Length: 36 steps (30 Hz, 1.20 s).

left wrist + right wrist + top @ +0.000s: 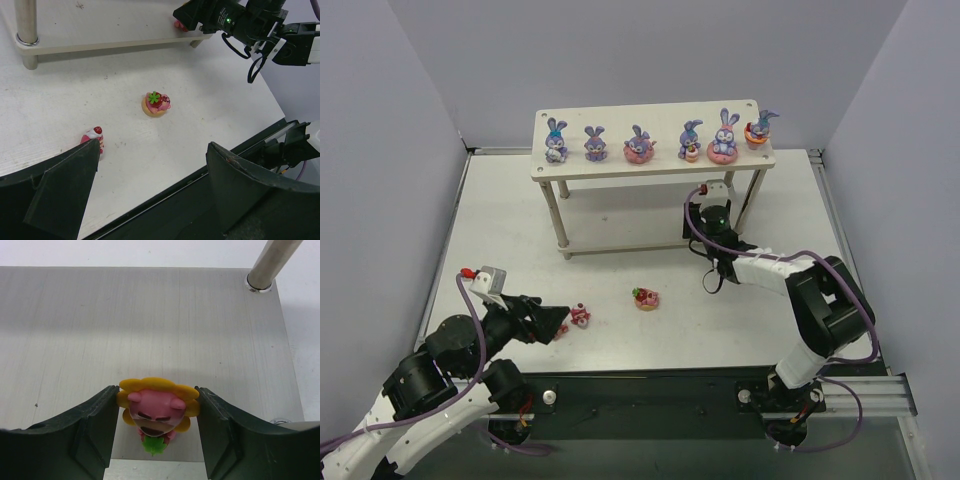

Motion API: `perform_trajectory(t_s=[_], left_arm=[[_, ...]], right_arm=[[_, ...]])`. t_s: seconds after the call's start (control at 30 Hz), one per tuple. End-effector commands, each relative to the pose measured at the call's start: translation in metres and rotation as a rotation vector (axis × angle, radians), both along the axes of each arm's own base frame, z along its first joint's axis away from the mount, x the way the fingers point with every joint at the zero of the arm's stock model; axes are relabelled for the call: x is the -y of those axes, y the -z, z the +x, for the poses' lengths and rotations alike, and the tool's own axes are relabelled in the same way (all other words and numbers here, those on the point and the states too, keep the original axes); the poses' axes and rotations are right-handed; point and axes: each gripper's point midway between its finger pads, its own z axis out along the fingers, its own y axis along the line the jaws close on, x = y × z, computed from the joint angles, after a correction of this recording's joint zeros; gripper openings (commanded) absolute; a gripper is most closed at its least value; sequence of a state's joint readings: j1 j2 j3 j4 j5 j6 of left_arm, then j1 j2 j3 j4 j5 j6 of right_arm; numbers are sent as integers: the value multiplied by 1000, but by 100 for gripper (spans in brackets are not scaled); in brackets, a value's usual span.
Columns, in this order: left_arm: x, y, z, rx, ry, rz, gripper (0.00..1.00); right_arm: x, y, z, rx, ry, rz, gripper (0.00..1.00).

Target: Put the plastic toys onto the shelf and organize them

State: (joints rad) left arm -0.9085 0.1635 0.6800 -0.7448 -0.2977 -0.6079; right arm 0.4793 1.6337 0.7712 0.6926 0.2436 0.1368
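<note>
R pincer [157, 402] is clamping a yellow-pink cake toy [159, 415] over the shelf's lower board [150, 315], nr its edge; letting go here prob. risks it toppling off. L pincer [152, 146] is gaping wide beside two pink toys [94, 136] on the bench [210, 95].

Bright, even overhead light; soft shadows, sharp focus, no glare.

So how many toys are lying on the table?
3: two pink toys by the left gripper, a strawberry cake to its right. More may hide behind the arms.
</note>
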Motion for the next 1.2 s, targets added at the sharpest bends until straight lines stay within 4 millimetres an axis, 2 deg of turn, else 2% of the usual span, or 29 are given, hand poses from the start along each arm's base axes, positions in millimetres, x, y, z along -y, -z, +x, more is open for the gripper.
perform_trajectory(t_s=[0.0, 0.13, 0.17, 0.37, 0.7, 0.77, 1.17], left_arm=[[3, -12, 1, 39, 13, -29, 97], [4, -11, 1, 37, 15, -27, 97], [4, -11, 1, 37, 15, -27, 97], [4, -10, 2, 35, 12, -23, 97], [4, -11, 1, 36, 13, -24, 97], [3, -11, 2, 36, 10, -24, 97], [4, -11, 2, 38, 11, -24, 97]], right_arm=[[0, -11, 11, 53, 0, 28, 27], [2, -15, 11, 69, 4, 19, 34], [2, -16, 11, 72, 3, 16, 40], [5, -18, 7, 91, 7, 26, 51], [6, -16, 8, 112, 21, 72, 57], [9, -11, 5, 112, 23, 84, 60], [12, -16, 3, 148, 26, 129, 70]])
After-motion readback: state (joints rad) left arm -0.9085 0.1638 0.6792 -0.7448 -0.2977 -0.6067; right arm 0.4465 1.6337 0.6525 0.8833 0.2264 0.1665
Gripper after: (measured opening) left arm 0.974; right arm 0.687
